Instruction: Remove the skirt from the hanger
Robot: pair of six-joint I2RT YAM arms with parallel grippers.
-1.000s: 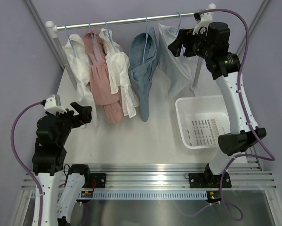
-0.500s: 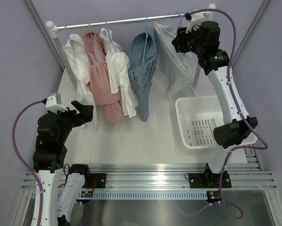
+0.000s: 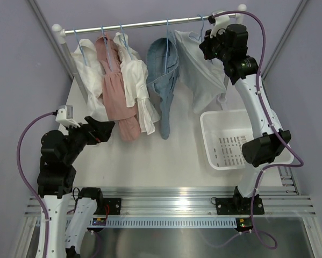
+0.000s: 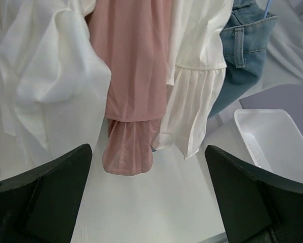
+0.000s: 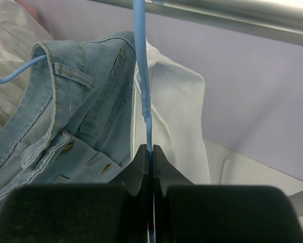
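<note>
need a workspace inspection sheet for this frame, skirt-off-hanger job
Surface: white table, garments hanging over its far part.
Job's things: rail carries five hung garments. The denim garment and pale garment are at its right end.
Clutter: pink garment and two white garments hang at the left. White basket stands on the table's right.
Grippers: right gripper jaws shut on the pale garment's blue hanger, below the rail. Left gripper open, holding nothing, facing the pink garment.
Cables: purple cables loop off both arms.
Surroundings: lilac walls.
</note>
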